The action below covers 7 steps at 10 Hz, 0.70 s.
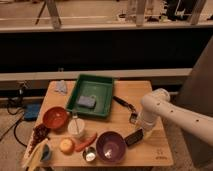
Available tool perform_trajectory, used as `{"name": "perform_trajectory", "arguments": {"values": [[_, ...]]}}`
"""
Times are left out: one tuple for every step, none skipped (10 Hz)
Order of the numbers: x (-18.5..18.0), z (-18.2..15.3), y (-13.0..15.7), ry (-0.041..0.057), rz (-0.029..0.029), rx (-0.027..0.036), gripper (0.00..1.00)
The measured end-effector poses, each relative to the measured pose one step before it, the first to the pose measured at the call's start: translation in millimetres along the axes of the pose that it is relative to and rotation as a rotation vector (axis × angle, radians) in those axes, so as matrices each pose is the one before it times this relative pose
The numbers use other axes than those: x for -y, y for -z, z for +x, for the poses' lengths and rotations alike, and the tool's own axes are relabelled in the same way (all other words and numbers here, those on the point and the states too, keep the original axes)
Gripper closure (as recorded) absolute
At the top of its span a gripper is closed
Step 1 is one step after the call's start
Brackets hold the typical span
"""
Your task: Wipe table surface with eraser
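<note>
The light tan table surface (131,91) fills the middle of the camera view. The eraser (133,137), a small flat black block, lies tilted on it near the front right, just right of a purple bowl (111,146). My white arm comes in from the right and bends down to the table. The gripper (142,132) is at the eraser's right end, touching it or right on top of it.
A green tray (106,81) at the back holds a grey-blue block (86,101). A black-handled brush (124,105) lies right of the tray. A red bowl (55,117), white cup (76,129), orange (66,145) and other small items crowd the front left.
</note>
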Motion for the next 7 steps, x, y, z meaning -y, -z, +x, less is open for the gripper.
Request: {"name": "perform_trajectory", "arguments": {"values": [[-11.20,-2.03,-1.00,0.00286,-0.00454,-0.00118,1.00],[-12.74,2.24,-1.10,-0.00459,-0.00857,-0.00233,1.00],[-10.65,3.93,-0.18,-0.00881,-0.00769,-0.00417,1.00],[-15.21,6.53,-0.11,-0.01891,-0.01038,-0.00750,1.00],[-11.34,7.64,0.89,-0.01946,-0.00746,-0.00971,1.00],[-8.86,7.08,1.58,-0.01962,-0.00569,-0.00994,1.00],[-7.86,7.28,1.63,-0.02479,-0.00454,-0.01028,1.00]]}}
